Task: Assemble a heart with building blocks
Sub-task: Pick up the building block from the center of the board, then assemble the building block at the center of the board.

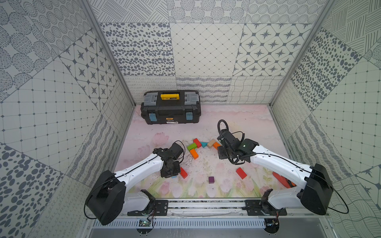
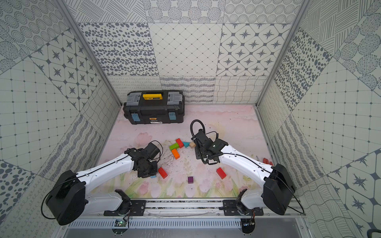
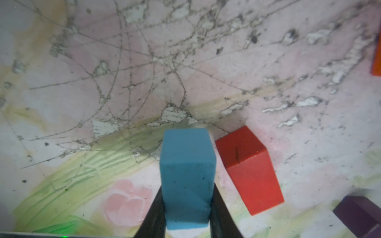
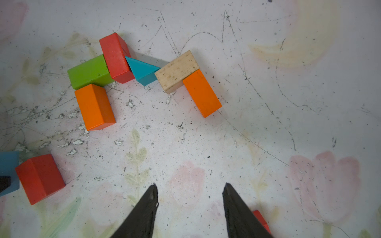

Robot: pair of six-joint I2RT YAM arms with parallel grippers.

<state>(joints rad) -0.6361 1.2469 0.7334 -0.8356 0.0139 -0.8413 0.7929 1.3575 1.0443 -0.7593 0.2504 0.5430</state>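
Left wrist — left end effector (image 3: 187, 184) grasping blue brick (image 3: 186, 156), red brick (image 3: 249, 171) beside, right end effector (image 4: 189, 184) released

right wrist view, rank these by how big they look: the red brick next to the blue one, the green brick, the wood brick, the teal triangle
1. red brick, largest, though it likely lies nearer the camera
2. green brick and plain-wood brick: they look alike, so not ranked apart
3. teal triangle, smallest

Bright even light, soft shadows, wide-angle edge distortion, wrist views slightly blurred
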